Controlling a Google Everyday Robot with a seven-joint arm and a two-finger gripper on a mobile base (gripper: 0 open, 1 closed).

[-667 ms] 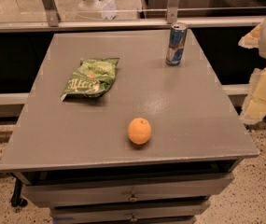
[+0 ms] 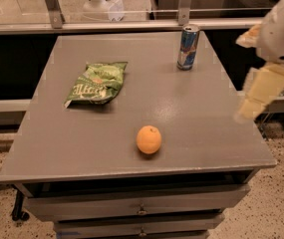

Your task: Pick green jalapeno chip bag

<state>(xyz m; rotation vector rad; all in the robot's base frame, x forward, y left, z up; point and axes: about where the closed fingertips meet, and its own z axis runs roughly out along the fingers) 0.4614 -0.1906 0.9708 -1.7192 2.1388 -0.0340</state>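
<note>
The green jalapeno chip bag lies flat on the left part of the grey table. It is crinkled and shiny, with white lettering. My gripper hangs at the right edge of the view, past the table's right side and above floor level, blurred. It is far to the right of the bag and holds nothing that I can see.
An orange sits near the table's front middle. A blue and silver drink can stands upright at the back right. A rail with metal posts runs behind the table. Drawers are below the front edge.
My arm and gripper have moved left, further into view, toward the table's right edge. The bag, orange and can have not moved.
</note>
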